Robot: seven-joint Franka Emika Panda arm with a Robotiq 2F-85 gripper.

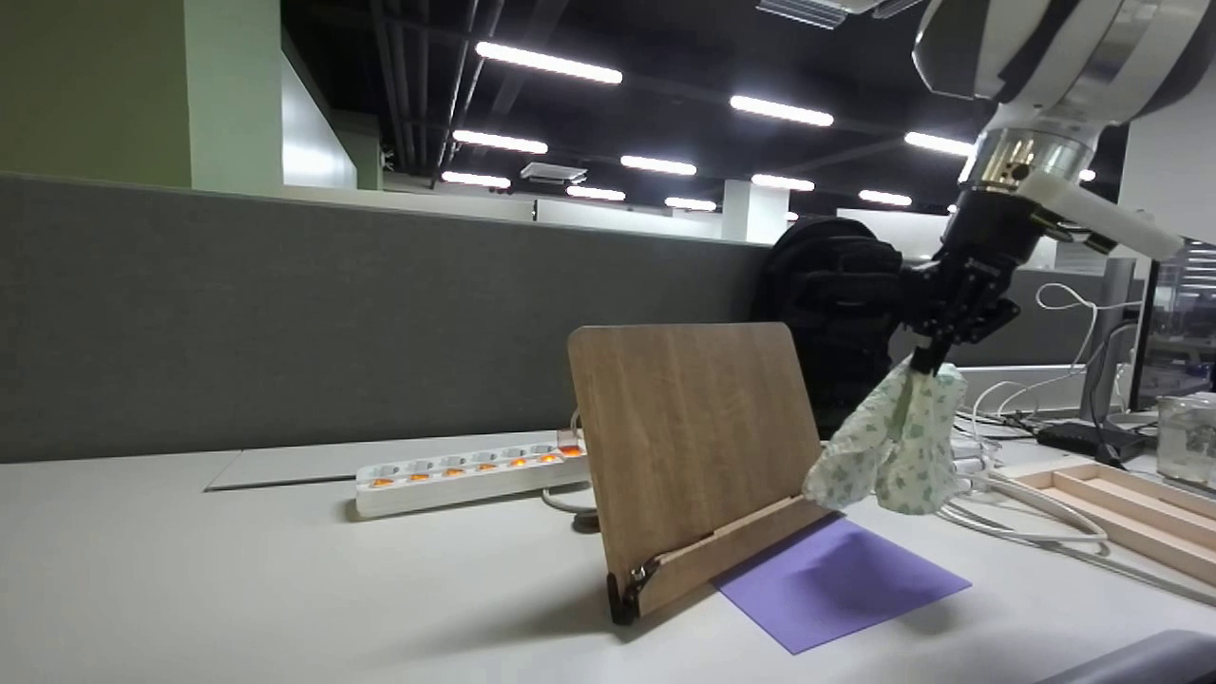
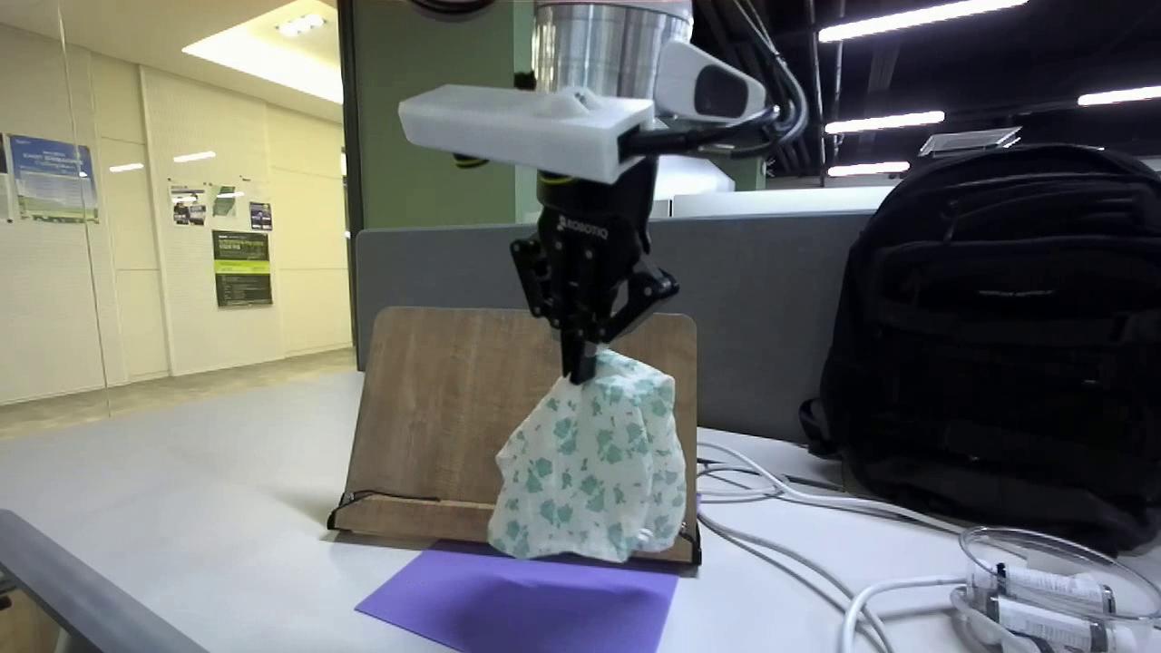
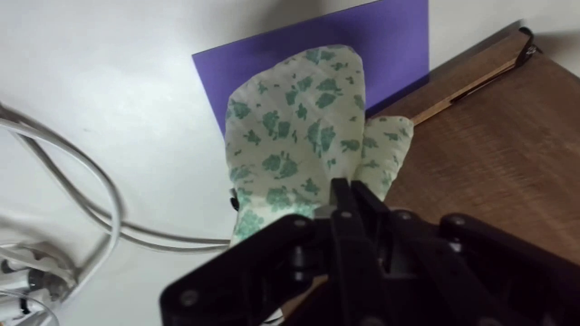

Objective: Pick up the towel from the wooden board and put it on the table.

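Note:
The towel (image 1: 917,456) is pale with green patterns and hangs folded in the air from my gripper (image 1: 929,359). In an exterior view the towel (image 2: 590,462) covers the right part of the wooden board (image 2: 435,408). The board also shows in an exterior view (image 1: 693,427), standing tilted on the table (image 1: 237,570). The gripper (image 2: 579,363) is shut on the towel's top edge. In the wrist view the fingertips (image 3: 349,183) are nearly together on the towel (image 3: 294,122), beside the board (image 3: 494,154). Whether the towel touches the board's ledge, I cannot tell.
A flat purple sheet (image 1: 845,584) lies below the towel, before the board. A white power strip (image 1: 465,484) lies behind the board. A black backpack (image 2: 998,363), white cables (image 2: 771,490), a clear jar (image 2: 1043,589) and light wooden slats (image 1: 1121,513) stand or lie nearby.

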